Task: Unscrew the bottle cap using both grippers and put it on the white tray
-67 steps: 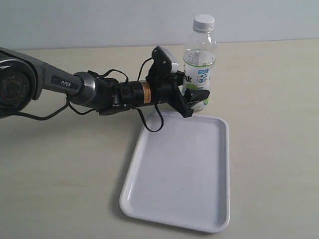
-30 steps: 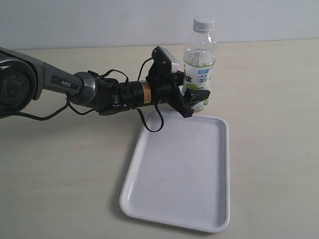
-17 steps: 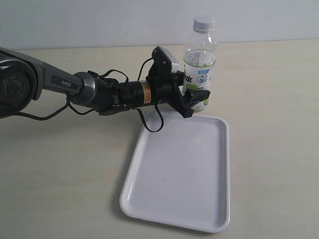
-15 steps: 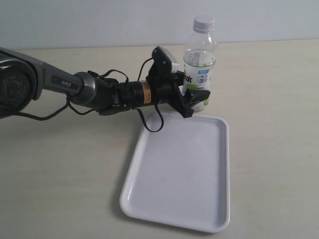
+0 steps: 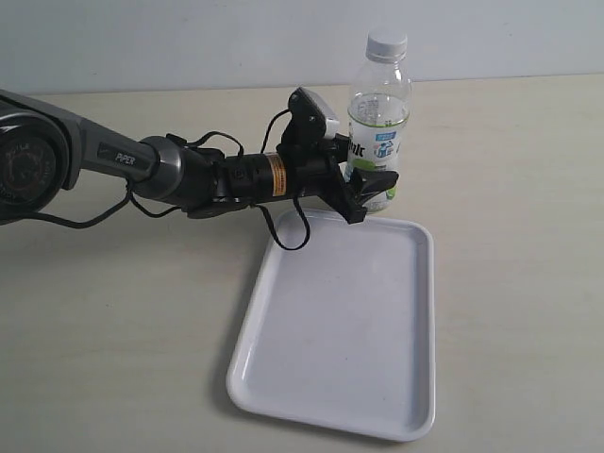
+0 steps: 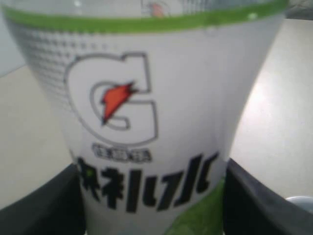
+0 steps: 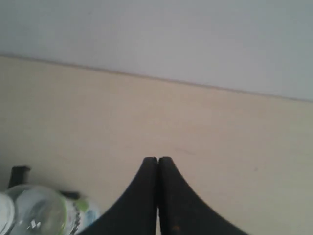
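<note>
The bottle (image 5: 377, 123) stands upright on the table just behind the white tray (image 5: 340, 321), with its white bottle cap (image 5: 386, 42) screwed on top. My left gripper (image 5: 370, 193) reaches in from the left and is shut on the bottle's lower labelled part. In the left wrist view the bottle's label (image 6: 146, 122) fills the picture, with a black finger (image 6: 44, 205) pressed against each side. My right gripper (image 7: 157, 160) is out of the exterior view; its fingertips are shut together with nothing between them, high above the bottle (image 7: 39, 213).
The left arm (image 5: 189, 175) stretches across the tan table (image 5: 113, 311) from the left edge, and its cable loop (image 5: 288, 231) hangs over the tray's far left corner. A pale wall (image 5: 189, 38) runs behind the table.
</note>
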Robot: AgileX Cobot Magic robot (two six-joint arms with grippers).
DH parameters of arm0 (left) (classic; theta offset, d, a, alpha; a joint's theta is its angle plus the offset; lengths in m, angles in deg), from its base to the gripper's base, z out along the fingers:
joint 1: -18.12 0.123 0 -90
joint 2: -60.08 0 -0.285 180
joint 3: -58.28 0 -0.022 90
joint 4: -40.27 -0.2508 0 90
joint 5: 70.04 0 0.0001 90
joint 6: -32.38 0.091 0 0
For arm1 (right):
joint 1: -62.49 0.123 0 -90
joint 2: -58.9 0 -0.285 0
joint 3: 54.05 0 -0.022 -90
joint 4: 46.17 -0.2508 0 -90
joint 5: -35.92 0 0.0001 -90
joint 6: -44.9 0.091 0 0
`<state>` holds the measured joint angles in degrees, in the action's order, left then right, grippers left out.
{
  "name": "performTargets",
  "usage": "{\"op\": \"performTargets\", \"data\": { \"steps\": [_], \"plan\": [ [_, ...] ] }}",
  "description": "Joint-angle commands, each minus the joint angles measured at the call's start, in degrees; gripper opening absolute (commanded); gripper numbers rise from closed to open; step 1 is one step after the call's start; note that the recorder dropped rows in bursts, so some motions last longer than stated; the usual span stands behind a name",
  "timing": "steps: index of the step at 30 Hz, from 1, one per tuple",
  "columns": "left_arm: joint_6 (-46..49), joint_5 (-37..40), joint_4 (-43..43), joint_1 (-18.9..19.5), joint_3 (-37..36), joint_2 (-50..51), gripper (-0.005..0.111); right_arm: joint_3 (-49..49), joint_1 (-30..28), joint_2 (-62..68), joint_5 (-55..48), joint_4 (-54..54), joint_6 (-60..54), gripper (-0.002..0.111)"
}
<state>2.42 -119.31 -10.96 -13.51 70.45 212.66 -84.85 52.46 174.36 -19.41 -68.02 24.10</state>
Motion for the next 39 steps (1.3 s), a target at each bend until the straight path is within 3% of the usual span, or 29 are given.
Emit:
{"op": "performTargets", "data": {
  "steps": [1, 7, 12, 17, 22, 25, 30, 34, 36, 39],
  "plan": [
    [0.04, -0.56, 0.3, -0.32, 0.24, -0.17, 0.0, -11.76, 0.74, 6.17, -14.63, -1.13, 2.6, 0.0],
    [0.04, -0.56, 0.3, -0.32, 0.24, -0.17, 0.0, -17.12, 6.67, 8.52, -14.63, 4.54, 3.99, 0.0],
    [0.04, -0.56, 0.19, -0.32, 0.24, -0.17, 0.0, -16.27, 11.61, 9.13, -14.63, 22.98, 7.05, 0.0],
    [0.04, -0.56, 0.02, -0.32, 0.24, -0.17, 0.0, -11.78, 10.24, 9.13, -14.63, 33.17, 12.37, 0.0],
    [0.04, -0.56, 0.02, -0.32, 0.24, -0.17, 0.0, -5.58, 7.21, 9.13, -14.63, 57.22, 24.95, 0.0],
    [0.04, -0.56, 0.02, -0.32, 0.24, -0.17, 0.0, -1.67, 5.15, 7.9, -12.9, 65.6, 33.54, 0.0],
    [0.04, -0.56, 0.02, -0.32, 0.24, -0.17, 0.0, 12.56, 0.94, 0.95, 15.25, 66.99, 55.84, 0.0],
    [0.04, -0.56, 0.02, -0.32, 0.24, -0.17, 0.0, 27.73, -2.69, -5.11, 50.13, 87.14, 86.63, 0.0],
    [0.04, -0.56, 0.02, -0.32, 0.24, -0.17, 0.0, 30.13, -5.35, -5.5, 68.02, 96.61, 99.43, 0.0],
    [0.04, -0.56, -0.14, -0.32, 0.24, -0.17, 0.0, 29.79, -7.3, -4.4, 86.23, 102.9, 107.24, 0.0]
  ]
}}
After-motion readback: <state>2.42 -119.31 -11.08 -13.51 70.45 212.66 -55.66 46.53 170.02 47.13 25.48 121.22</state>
